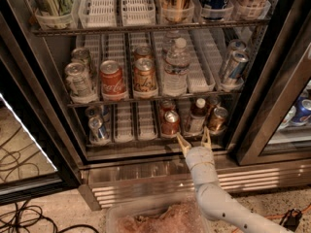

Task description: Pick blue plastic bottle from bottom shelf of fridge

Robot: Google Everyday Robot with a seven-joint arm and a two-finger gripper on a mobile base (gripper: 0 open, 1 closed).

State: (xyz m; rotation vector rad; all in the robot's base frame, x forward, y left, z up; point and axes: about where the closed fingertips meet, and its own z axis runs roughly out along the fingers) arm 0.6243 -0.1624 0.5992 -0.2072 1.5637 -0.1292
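Note:
The blue plastic bottle [196, 116] stands on the bottom shelf [126, 141] of the fridge [272, 76]. It has a white cap, dark shoulders and a pale label. Copper-coloured cans [170, 123] stand on either side of it. My gripper [194, 138] is open just in front of and below the bottle, at the shelf's front edge, fingers pointing into the fridge. It holds nothing. My white arm [218, 203] rises from the lower right.
A clear ribbed water bottle [176, 68] and cans stand on the shelf above. Small cans [98, 128] sit at the bottom shelf's left. White lane trays [135, 120] lie between. A ribbed steel base panel [146, 178], a plastic tub [155, 220] and floor cables [19, 217] lie below.

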